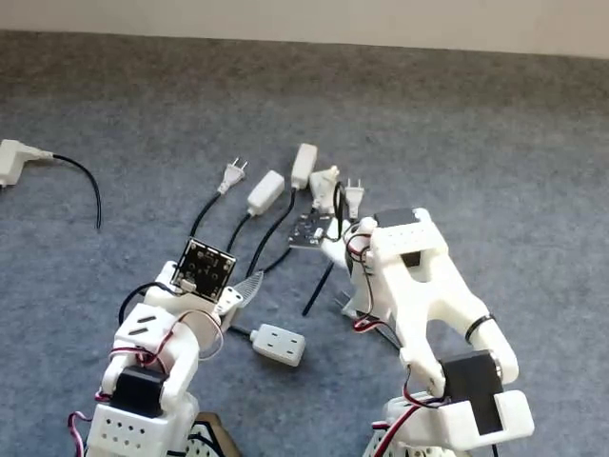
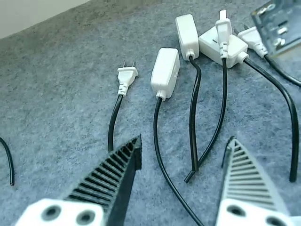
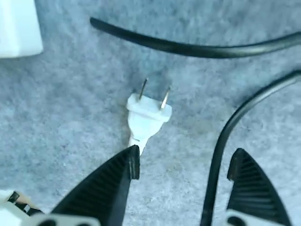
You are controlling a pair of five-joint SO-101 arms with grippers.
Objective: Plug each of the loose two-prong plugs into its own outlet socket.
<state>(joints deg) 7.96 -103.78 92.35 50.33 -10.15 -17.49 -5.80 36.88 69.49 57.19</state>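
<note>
We are seeing the left jaws standing wide open over the grey tabletop (image 1: pixel 495 133), holding nothing. Ahead of them, at about 11 o'clock, the first plug (image 2: pixel 126 75) is lying flat with its two prongs pointing away from the arm. Just beside it, at its 3 o'clock, the near socket (image 2: pixel 165 72) is lying loose on its black cord. The far socket (image 2: pixel 187 30) is sitting further out, toward 1 o'clock. To its 3 o'clock, the second plug (image 2: pixel 223 26) is resting across a third socket (image 2: pixel 211 47); we cannot tell whether its prongs are seated.

The right jaws are likewise spread wide and gripping nothing. They are hovering just behind the third plug (image 3: pixel 148 113), which is lying flat at their 12 o'clock, prongs pointing away and its cord end close to one jaw tip. A black cable (image 3: pixel 221 136) is running between these jaws.

An outlet block (image 1: pixel 279 344) is lying between the two arms. A white adapter (image 1: pixel 11 160) is lying well apart, at the 9 o'clock edge.
</note>
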